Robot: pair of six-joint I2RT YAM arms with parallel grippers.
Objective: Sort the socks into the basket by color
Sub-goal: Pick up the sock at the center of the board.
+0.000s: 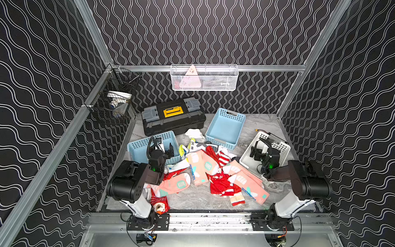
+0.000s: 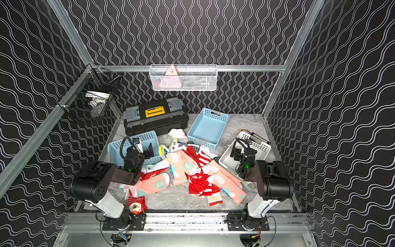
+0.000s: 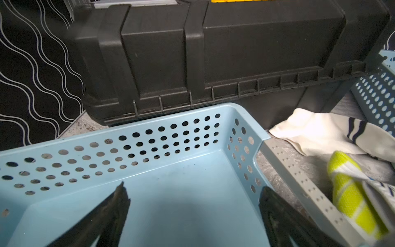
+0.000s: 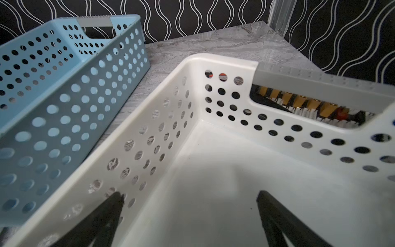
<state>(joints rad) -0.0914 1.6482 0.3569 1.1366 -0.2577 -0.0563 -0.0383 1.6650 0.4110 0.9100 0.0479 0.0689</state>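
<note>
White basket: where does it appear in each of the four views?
A top view: white basket, right of the socks.
A top view: same place.
Left wrist: not in it.
Right wrist: fills most of the picture.
Landmark: far blue basket beside it.

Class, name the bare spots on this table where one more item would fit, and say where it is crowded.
Bare tabletop lies between the socks and the front rail, and in the back corner between the far blue basket and the white basket. The far blue basket is also empty. The middle is crowded with socks.
</note>
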